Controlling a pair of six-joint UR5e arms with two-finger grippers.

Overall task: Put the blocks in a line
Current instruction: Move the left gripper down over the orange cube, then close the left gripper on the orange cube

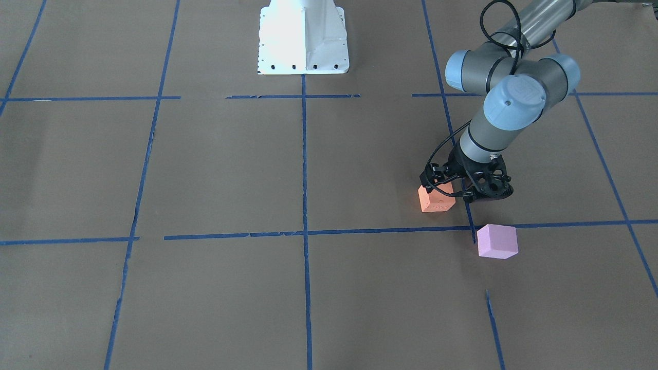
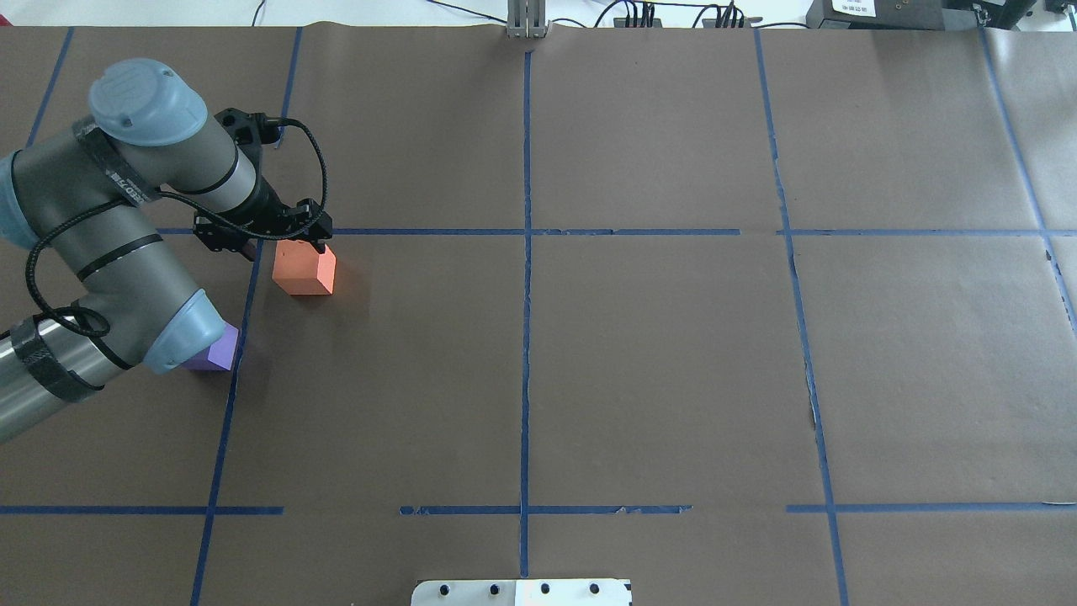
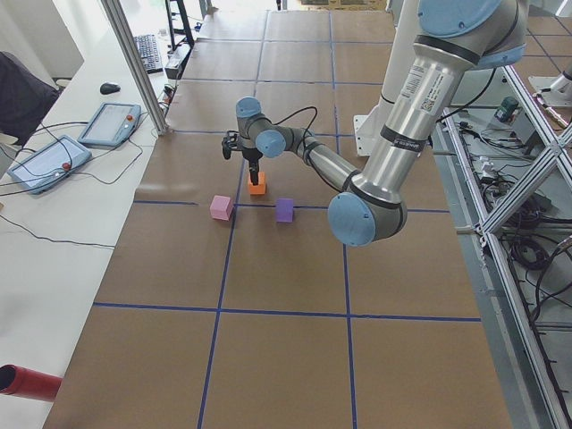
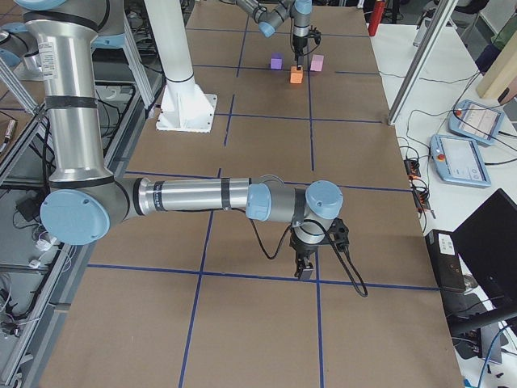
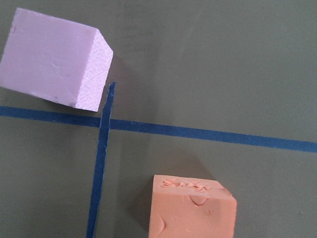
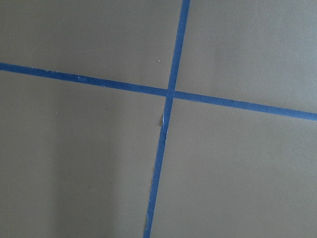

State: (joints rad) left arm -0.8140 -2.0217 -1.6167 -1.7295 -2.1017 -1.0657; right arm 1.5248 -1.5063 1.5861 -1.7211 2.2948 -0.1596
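The orange block (image 2: pixel 305 269) sits on the brown table just inside a blue tape crossing. My left gripper (image 2: pixel 320 242) stands upright over its far top edge, tips touching it; the fingers look like one narrow stalk, but are open. The pale pink block (image 1: pixel 497 241) lies a little beyond it, across the tape line, and fills the top left of the left wrist view (image 5: pixel 49 62). The purple block (image 2: pixel 214 349) lies nearer the base, half hidden under my left elbow. My right gripper (image 4: pixel 304 273) hovers low over bare table far away; I cannot tell if it is open.
Blue tape lines (image 2: pixel 526 252) divide the table into squares. The white robot base (image 1: pixel 303 36) stands at the table's near edge. A side bench holds two tablets (image 3: pixel 109 122), and an aluminium post (image 3: pixel 134 63) stands at the table's edge.
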